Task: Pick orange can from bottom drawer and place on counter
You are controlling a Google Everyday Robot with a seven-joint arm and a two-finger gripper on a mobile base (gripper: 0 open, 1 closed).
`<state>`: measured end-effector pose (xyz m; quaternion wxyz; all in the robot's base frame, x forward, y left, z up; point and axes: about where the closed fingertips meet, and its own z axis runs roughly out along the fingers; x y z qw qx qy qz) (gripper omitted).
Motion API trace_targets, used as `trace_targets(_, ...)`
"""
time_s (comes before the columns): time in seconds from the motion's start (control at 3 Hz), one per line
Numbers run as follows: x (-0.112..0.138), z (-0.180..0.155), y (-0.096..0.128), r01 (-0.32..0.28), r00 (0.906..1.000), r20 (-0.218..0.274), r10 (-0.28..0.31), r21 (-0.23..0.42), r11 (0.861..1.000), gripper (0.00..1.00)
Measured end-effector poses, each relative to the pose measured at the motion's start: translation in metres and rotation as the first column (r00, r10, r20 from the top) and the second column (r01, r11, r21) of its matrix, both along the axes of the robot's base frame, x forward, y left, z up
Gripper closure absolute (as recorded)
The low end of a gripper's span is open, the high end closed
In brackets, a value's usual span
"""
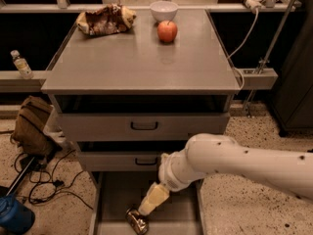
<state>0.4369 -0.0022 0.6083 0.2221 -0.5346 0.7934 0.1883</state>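
The orange can (137, 221) lies on its side on the floor of the open bottom drawer (183, 214), near the front left. My gripper (147, 207) hangs at the end of the white arm (234, 163), inside the drawer. Its cream tip points down and to the left, right at the can's upper right side. Whether it touches the can does not show. The counter (137, 62) is the grey top of the cabinet above.
On the counter stand a red apple (167, 31), a white bowl (164, 9) and a crumpled brown bag (103, 19). The two upper drawers (142, 126) have black handles. A brown bag (30, 126), cables and a blue object (14, 214) lie on the floor at left.
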Motion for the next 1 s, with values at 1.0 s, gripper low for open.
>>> trace_targets(1.0, -0.008, -0.168, 0.089, 0.087, 0.9859, -0.153, -0.068, 0.120, 0.989, 0.00)
